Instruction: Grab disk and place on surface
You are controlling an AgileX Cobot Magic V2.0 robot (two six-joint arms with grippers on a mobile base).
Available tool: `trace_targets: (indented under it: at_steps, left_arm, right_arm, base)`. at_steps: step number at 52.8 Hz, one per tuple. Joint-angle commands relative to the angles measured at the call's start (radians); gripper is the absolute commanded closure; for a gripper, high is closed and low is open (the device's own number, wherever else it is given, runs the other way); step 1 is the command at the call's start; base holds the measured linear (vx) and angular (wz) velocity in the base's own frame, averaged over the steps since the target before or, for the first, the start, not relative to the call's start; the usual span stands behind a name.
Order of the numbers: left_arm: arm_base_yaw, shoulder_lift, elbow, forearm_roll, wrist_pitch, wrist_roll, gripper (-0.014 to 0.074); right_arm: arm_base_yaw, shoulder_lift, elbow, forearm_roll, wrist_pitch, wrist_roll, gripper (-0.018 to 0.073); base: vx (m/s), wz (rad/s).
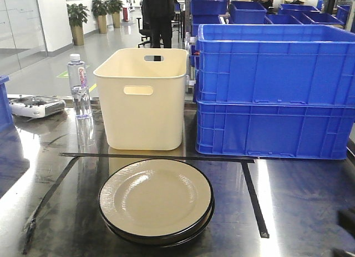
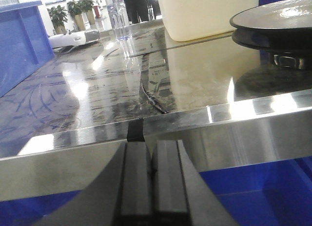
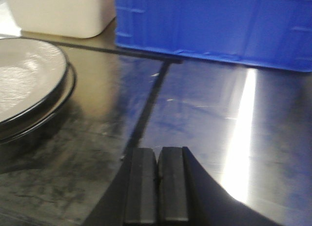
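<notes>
I find the disk (image 1: pixel 156 198) topmost on a stack, centred inside the taped rectangle on the surface (image 1: pixel 299 207). It looks rigid, glossy, probably slippery; I would pinch its rim. Left gripper (image 2: pixel 151 179) and right gripper (image 3: pixel 157 184) both pressed closed, empty.

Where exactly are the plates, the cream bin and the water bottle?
plates (image 1: pixel 155 197): front view, centre of the top plate's face.
cream bin (image 1: pixel 145 115): front view, middle of its front wall.
water bottle (image 1: pixel 80 90): front view, mid-body below the label.

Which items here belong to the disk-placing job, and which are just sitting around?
Job items:
- stacked cream round plates with black rims
- dark glossy metal tabletop with black tape outline

Bystanders:
- cream plastic bin
- stacked blue plastic crates
- clear water bottle
- white controller
</notes>
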Motion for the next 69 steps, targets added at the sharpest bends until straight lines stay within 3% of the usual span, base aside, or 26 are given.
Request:
trace_targets:
  at_steps: [1, 12, 23, 33, 69]
  left_arm:
    - [-0.006, -0.007, 0.012, -0.003, -0.077, -0.011, 0.0598]
    - [-0.006, -0.007, 0.012, -0.003, -0.077, -0.011, 0.0598]
    - [-0.006, -0.007, 0.012, -0.003, -0.077, -0.011, 0.0598]
    - [-0.006, -0.007, 0.012, -0.003, -0.077, -0.011, 0.0598]
    - [-0.006, -0.007, 0.012, -0.003, -0.077, -0.011, 0.0598]
  right_arm:
    - [-0.084, -0.121, 0.066, -0.039, -0.130, 0.036, 0.0571]
    - [-0.242, -0.410, 0.413, 0.064, -0.376, -0.067, 0.0571]
    - [-0.217, -0.649, 0.641, 0.156, -0.437, -0.137, 0.0568]
    - [-0.191, -0.749, 0.638, 0.154, -0.309, -0.140, 0.0568]
    - [-0.191, -0.748, 0.638, 0.164, -0.304, -0.137, 0.0568]
  base:
    - [0.00, 0.00]
    - [0.00, 0.00]
    - [0.00, 0.00]
    - [0.00, 0.00]
    - [0.00, 0.00]
